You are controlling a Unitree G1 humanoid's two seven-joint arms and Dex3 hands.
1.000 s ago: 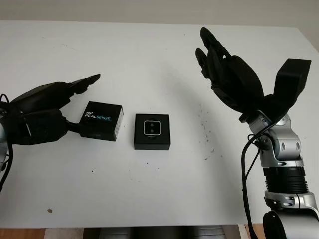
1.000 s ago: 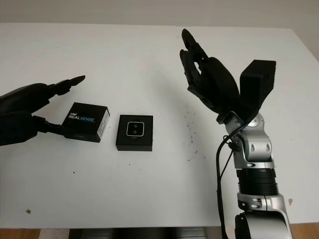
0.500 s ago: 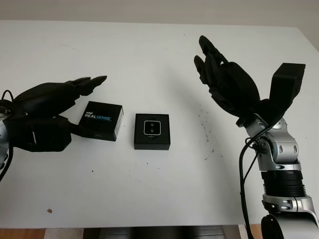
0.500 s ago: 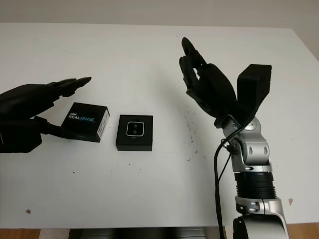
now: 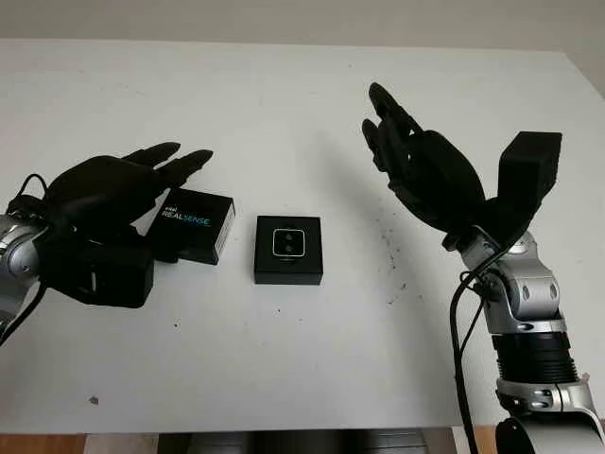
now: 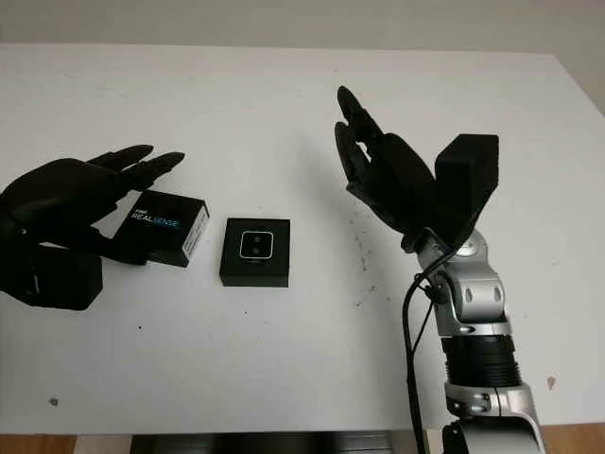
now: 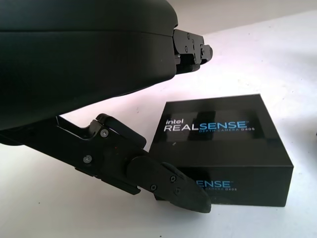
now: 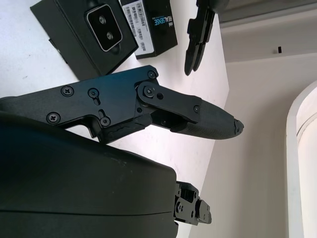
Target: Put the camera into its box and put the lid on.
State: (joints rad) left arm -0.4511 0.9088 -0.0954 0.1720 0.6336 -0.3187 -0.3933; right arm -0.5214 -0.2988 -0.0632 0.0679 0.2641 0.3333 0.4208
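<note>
On the white table (image 5: 284, 359) the camera (image 5: 287, 243) sits face up inside its open black box (image 5: 288, 274), and the lid (image 5: 194, 224), printed with "REALSENSE", lies just beside the box on the left, not on it. The left hand (image 5: 123, 184) is around the lid with its fingers (image 5: 184, 161) spread over the top and the thumb (image 7: 173, 186) low against the lid's side, but I cannot tell if it really grips. The right hand (image 5: 421, 170) is open with fingers extended, raised above the table well to the right of the box.
</note>
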